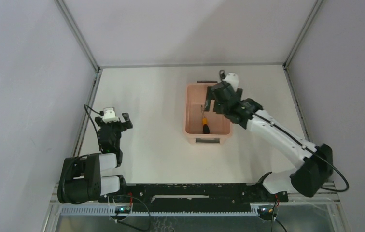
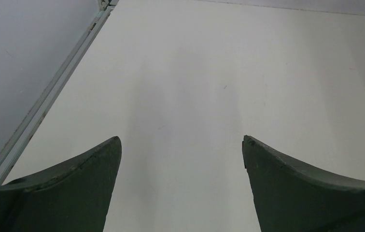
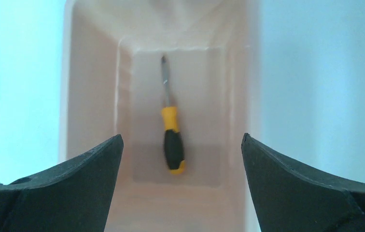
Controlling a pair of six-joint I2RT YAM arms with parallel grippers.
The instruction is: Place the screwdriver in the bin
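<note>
While right tool [image 3: 181,137] hangs over bin [image 3: 91,96], jaws apart | screwdriver [image 3: 169,116] lies inside | left tool [image 2: 181,140] apart

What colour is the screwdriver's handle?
The screwdriver has a yellow and black handle; the right wrist view shows it best.

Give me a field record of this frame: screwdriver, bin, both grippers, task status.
screwdriver: lying flat on the floor of the bin, not held by either gripper
bin: upright on the table, right of centre
right gripper: open, empty, above the bin, looking down on the screwdriver
left gripper: open, empty, over bare table, well away from the bin
task status: screwdriver appears to be in the bin
</note>
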